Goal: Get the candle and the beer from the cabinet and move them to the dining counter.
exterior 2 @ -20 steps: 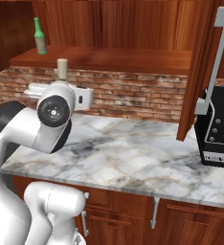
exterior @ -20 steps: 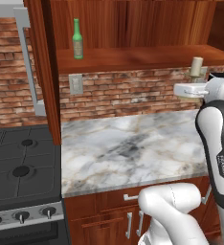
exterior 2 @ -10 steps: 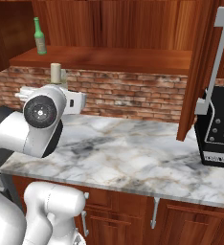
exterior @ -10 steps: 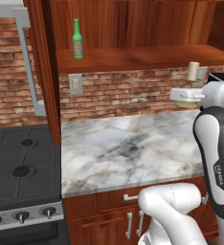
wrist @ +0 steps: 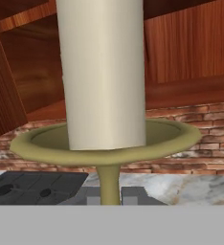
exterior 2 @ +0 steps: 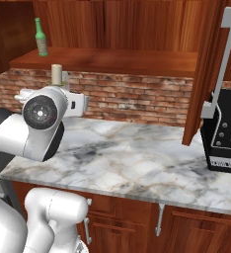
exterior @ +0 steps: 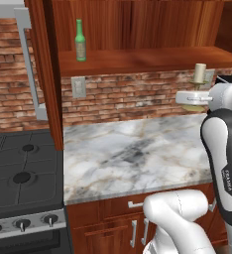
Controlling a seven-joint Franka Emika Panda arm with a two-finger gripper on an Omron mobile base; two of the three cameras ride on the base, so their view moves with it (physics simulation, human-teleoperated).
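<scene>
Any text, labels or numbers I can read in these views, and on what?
"FRANKA": small white lettering running down the black part of the arm link in the left base view; a second word after it is too small to read.
Beer label: pale patch, too small to read.
Black appliance on the worktop: pale marks on its front, too blurred to read.
Candle: no text.
</scene>
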